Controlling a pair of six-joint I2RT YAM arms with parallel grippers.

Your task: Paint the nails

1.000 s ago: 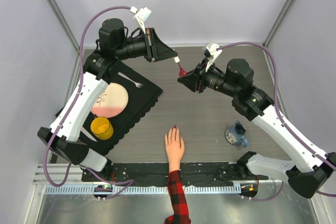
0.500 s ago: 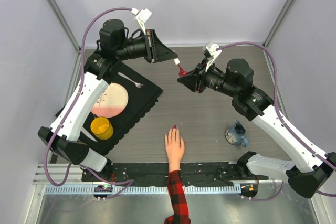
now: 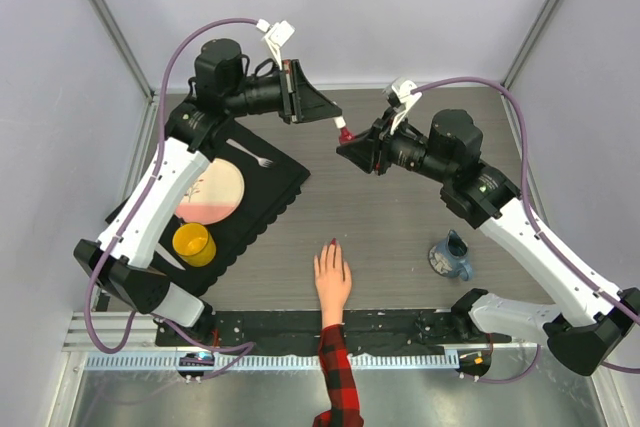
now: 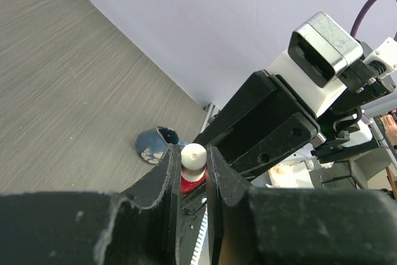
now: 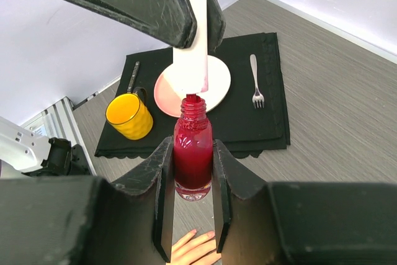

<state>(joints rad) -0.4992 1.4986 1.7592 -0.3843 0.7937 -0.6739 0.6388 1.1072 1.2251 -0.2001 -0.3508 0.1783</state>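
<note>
A: Where are the nails (image 3: 333,243)?

B: On the hand (image 3: 332,275) lying flat, palm down, at the near middle of the tabletop (image 3: 400,217), fingers pointing away from the arm bases. A red-and-black plaid sleeve (image 3: 338,377) covers the wrist. They are tiny from above. One fingertip shows a red speck, and I cannot tell the colour of the others.

A: Any writing to read?

B: None that I can make out. The red bottle (image 5: 193,153) looks like plain glass, and the white cap (image 5: 192,41) is plain too.

A: What is hidden or cut off?

B: In the right wrist view only the fingertips show, cut off at the bottom edge below the bottle. The brush under the cap is not visible. In the left wrist view the bottle is mostly hidden between the fingers.

A: And the end effectors?

B: The right end effector (image 5: 191,147) is clamped on the bottle and holds it upright. The left end effector (image 4: 192,153) is clamped on the cap, which sits right at the bottle's open neck. Both are raised toward the far middle of the tabletop, well apart from the nails.

A: What else is there?

B: A black mat (image 3: 270,182) on the left carries a plate (image 3: 210,194), a fork (image 3: 250,154) and a yellow cup (image 3: 194,244). A blue mug (image 3: 452,257) stands on the right.
</note>
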